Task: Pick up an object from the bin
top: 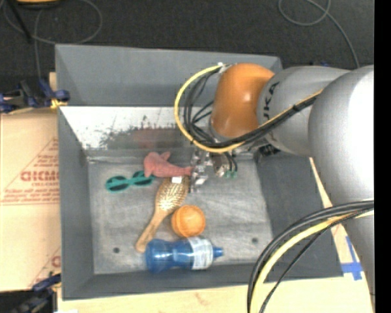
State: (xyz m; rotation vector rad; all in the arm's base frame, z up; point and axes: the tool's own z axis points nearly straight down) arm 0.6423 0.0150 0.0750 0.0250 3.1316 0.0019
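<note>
Grey metal is being seen all round as the walls of the bin, with a few loose things lying on its floor. A wooden hairbrush is being used as the landmark. It is lying slantwise near the middle of the floor, its bristled head toward the back wall and its handle running down to the left.

The claw is being held low at the upper right edge of the brush's head. Whether it is touching the bristles cannot be told, nor whether it is spread or pressed together. Above it, the arm is being brought in from the right. An orange cover and looped cables are being carried at its wrist.

A pink object, soft-looking and irregular, is lying just above the brush's head, with its right end close beside the claw. These two are the things nearest the claw, and which of them is being addressed cannot be told.

A teal spectacle-shaped item is lying to the upper left of the brush. An orange ball is resting just to the right of the brush's neck. A blue bottle is lying on its side below the handle's end.
</note>
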